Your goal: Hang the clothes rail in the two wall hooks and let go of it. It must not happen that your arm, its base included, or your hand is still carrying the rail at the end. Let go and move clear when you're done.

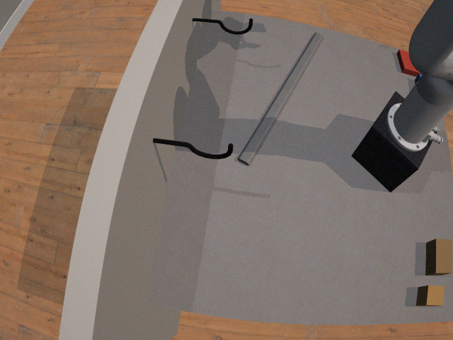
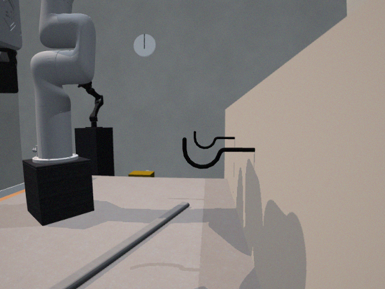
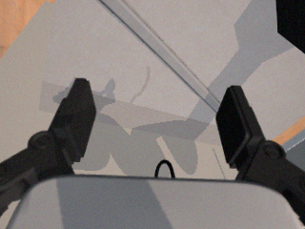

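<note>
The grey clothes rail [image 1: 279,98] [image 2: 130,245] [image 3: 162,52] lies flat and slanted on the grey surface, one end close to the wall side. One black wall hook [image 1: 236,32] [image 2: 202,166] is at the top in the top view and nearer in the exterior view. The other hook [image 1: 216,156] [image 2: 204,147] is lower in the top view. Both hooks are empty. My gripper [image 3: 157,98] is wide open and empty, above the surface. In the wrist view the rail passes beyond the fingers, its lower end partly hidden behind the right finger.
The wall [image 1: 124,219] [image 2: 310,139] carries the hooks. The arm's black base block [image 1: 389,161] [image 2: 59,192] stands opposite. Two tan blocks [image 1: 443,256] [image 1: 436,295] and a red block [image 1: 406,62] lie on the right in the top view. A yellow box [image 2: 141,173] is in the background.
</note>
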`<state>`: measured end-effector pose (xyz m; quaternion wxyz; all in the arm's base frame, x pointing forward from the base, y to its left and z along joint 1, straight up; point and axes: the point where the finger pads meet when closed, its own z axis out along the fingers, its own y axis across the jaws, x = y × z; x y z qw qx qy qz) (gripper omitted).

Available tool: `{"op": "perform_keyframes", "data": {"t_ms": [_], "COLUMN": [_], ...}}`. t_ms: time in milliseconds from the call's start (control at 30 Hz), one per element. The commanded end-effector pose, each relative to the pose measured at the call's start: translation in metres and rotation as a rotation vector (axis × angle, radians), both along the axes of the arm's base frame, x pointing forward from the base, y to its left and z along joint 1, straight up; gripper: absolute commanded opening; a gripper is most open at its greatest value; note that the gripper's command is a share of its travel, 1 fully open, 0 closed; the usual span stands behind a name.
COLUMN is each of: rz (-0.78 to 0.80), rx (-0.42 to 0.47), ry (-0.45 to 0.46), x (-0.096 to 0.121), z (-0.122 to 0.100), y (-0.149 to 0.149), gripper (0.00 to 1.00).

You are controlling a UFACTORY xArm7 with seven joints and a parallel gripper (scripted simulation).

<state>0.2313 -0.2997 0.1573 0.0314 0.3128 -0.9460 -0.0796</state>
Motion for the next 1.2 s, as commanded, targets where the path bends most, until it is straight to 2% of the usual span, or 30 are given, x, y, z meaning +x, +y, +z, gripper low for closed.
{"op": "perform_keyframes", "data": {"t_ms": [0, 200, 300, 500, 600, 867, 967, 1167], "rz": [0.107, 0.107, 0.204, 0.216, 0.314, 0.326, 0.423, 0.435], "rx": [-0.020, -0.020, -0.033, -0.035, -0.047, -0.048, -0.059, -0.060], "ry": [-0.024, -0.024, -0.042, -0.045, -0.064, -0.067, -0.087, -0.089], "x": [0.016, 0.024, 0.032, 0.041, 0.047, 0.055, 0.059, 0.065], "z": [-0.004, -0.007, -0.010, -0.015, -0.018, -0.022, -0.026, -0.030], "y": [0.017, 0.029, 0.042, 0.057, 0.071, 0.087, 0.101, 0.117], "gripper": [1.00, 1.00, 1.00, 1.00, 1.00, 1.00, 1.00, 1.00]}}
